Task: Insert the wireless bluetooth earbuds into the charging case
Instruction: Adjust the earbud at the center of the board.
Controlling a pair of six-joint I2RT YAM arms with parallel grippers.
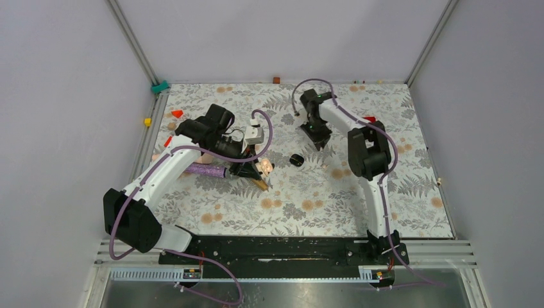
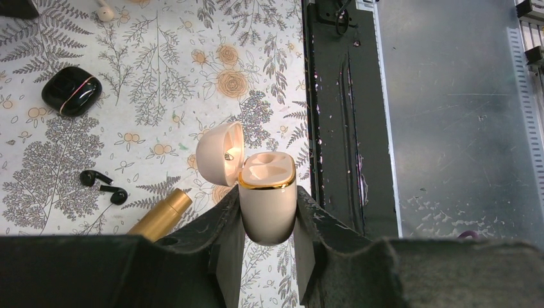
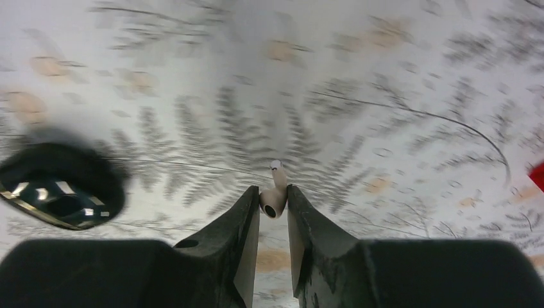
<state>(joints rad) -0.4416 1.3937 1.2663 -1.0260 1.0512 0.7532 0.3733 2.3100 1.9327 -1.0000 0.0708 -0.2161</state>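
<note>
gold tube (image 2: 160, 215): lies on the surface, left of its middle.
left end effector (image 2: 267, 192): clamped on a cream-pink case (image 2: 266, 218) whose lid is hinged open.
wireless bluetooth earbuds (image 2: 117, 196): both black, on the surface just beside the gold tube.
charging case (image 1: 296, 160): black and closed, near the surface's middle, apart from the earbuds.
right end effector (image 3: 274, 200): pinches a cream earbud (image 3: 276, 192), between the middle and the far edge.
</note>
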